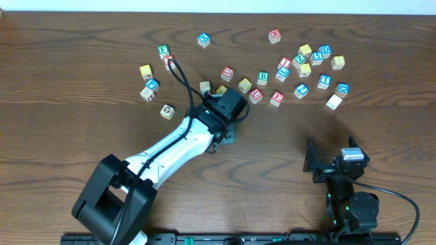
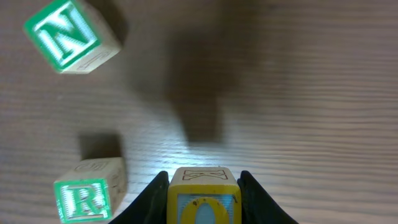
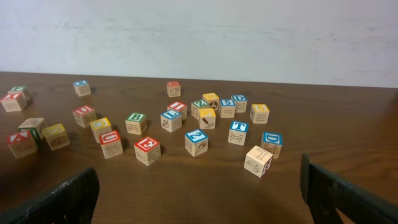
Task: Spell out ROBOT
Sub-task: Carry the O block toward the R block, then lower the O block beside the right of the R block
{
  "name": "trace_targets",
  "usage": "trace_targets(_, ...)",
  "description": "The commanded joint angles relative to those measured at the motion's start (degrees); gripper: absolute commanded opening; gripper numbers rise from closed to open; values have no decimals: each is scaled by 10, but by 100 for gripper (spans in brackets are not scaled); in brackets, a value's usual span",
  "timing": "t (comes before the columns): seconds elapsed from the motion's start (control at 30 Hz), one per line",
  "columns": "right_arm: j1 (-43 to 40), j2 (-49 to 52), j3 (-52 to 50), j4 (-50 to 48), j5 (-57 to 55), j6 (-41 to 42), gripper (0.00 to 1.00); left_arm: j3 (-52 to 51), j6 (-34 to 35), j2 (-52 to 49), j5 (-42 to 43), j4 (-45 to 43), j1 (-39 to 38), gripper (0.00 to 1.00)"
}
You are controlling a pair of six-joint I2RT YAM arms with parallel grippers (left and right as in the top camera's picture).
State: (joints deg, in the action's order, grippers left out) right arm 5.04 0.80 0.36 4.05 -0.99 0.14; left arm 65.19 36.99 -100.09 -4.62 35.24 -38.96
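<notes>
My left gripper [image 2: 203, 205] is shut on a yellow block with the letter O [image 2: 203, 198] and holds it low over the wood table. A green R block [image 2: 87, 191] lies just left of it, and a green N block [image 2: 69, 35] lies farther off at the upper left. In the overhead view the left gripper [image 1: 227, 128] is at the table's middle, its fingers mostly hidden under the arm. My right gripper [image 3: 205, 199] is open and empty over the right part of the table, also in the overhead view [image 1: 334, 162]. A green B block [image 3: 135, 122] and a blue T block [image 3: 237, 132] lie among the scattered blocks.
Several letter blocks are scattered across the far half of the table, among them a red E [image 3: 147, 149], a red U [image 3: 111, 143], a blue 2 [image 3: 196, 142] and a plain wood block [image 3: 258, 160]. A small group lies at the far left [image 1: 151, 85].
</notes>
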Motion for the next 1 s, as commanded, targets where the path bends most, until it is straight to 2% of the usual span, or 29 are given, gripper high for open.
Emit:
trace_targets(0.0,-3,-1,-1,2,3,-6,99,-23,19,1,-25,-14,-1,7)
trace_targets(0.5,-3,-1,-1,2,3,-6,99,-96,12,1,-40,-92,-1,8)
trace_targets(0.97,-3,-1,0,2,3,-6,99,-103,12,1,-55,-95,-1,7)
